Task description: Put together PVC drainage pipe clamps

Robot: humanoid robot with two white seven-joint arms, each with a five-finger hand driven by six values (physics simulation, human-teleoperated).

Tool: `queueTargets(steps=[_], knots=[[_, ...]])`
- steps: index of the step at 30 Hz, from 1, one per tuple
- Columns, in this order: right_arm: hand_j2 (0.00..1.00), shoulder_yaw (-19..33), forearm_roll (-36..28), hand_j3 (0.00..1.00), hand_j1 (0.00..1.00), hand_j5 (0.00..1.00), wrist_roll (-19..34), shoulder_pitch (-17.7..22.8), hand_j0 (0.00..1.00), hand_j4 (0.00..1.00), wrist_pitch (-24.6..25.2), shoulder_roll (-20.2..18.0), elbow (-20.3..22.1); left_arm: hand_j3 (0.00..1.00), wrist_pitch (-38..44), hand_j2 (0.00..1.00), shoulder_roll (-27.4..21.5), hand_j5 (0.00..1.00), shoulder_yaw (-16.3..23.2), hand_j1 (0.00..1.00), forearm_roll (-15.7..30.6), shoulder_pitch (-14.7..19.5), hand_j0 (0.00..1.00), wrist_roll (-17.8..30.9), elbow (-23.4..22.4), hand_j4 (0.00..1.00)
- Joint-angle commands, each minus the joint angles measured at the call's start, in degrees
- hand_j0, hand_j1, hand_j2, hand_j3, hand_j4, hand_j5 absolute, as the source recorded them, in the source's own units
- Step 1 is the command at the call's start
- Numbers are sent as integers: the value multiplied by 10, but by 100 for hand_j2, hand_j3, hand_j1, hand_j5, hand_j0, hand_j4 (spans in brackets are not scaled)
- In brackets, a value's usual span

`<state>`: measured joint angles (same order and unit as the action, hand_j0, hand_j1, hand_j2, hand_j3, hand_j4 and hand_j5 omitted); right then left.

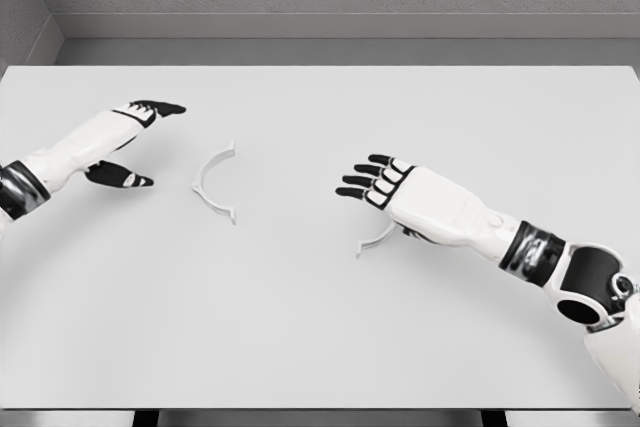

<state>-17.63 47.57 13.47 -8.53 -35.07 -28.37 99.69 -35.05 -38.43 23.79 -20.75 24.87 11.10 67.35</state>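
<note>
The white table [320, 337] lies bare across its near half and far strip, so either hand could sweep there freely. A curved clamp half [214, 183] sits in the lane just beside the left hand [125, 142]. Another clamp piece [377, 239] lies partly under the right hand [415, 197], blocking a flat descent.

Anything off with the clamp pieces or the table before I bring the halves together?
Nothing looks damaged or spilled. One clamp half lies in the open near the left hand; the other clamp half is mostly hidden under the right hand, so its condition can't be judged.
</note>
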Motion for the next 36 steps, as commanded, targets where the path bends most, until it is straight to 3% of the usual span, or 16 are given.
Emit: queueTargets(steps=[1,11,19,24,36], knots=[[100,-11,-4,100,100,100,0,0,100,100,1,4,-10,100,1,100,5,100,4,100,-4,0,100,0,-5,100],[100,-10,-5,100,100,100,-1,-23,100,100,1,9,-66,100,1,100,45,100,5,100,-19,10,100,0,-22,100],[100,-13,-4,100,100,100,-1,-36,100,100,1,17,-87,100,1,100,57,100,5,100,-21,17,100,0,-35,100],[100,-18,-4,100,100,100,0,-36,100,100,1,17,-86,100,1,100,78,100,9,100,-22,36,100,0,-65,100],[100,-27,-2,100,100,100,0,-46,100,100,1,25,-89,100,1,100,92,100,12,100,-30,39,100,0,-69,100]])
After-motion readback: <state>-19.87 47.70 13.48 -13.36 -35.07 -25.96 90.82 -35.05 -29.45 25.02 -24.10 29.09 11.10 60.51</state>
